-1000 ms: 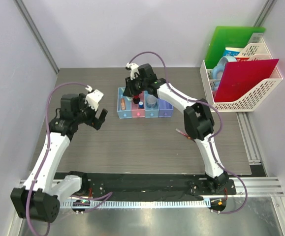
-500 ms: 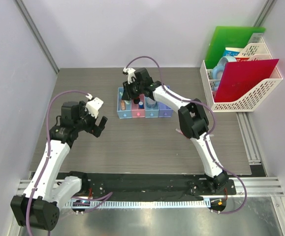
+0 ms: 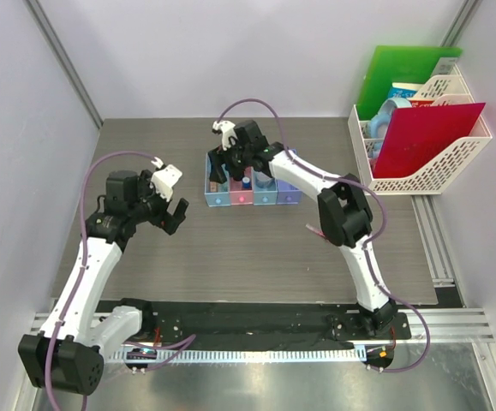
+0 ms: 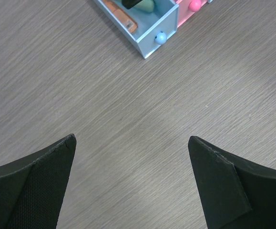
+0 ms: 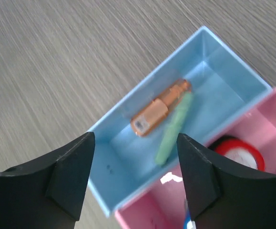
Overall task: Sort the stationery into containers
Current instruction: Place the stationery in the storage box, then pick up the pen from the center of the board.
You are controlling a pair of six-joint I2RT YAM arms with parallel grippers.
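l end effector (image 4: 132, 140), r end effector (image 5: 135, 138) released; r over orange piece (image 5: 159, 109), green piece (image 5: 173, 131).

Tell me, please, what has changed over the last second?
The right gripper edged slightly toward the near edge and is open over the leftmost light blue bin, above the orange piece and green piece. The left gripper dipped a little toward the near edge, open. The right gripper released the green piece; the containers stayed put.

Pale lilac walls (image 3: 230, 60) enclose a grey wood-grain table (image 3: 230, 257), with a white mesh rack (image 3: 440, 181) at its far right corner.
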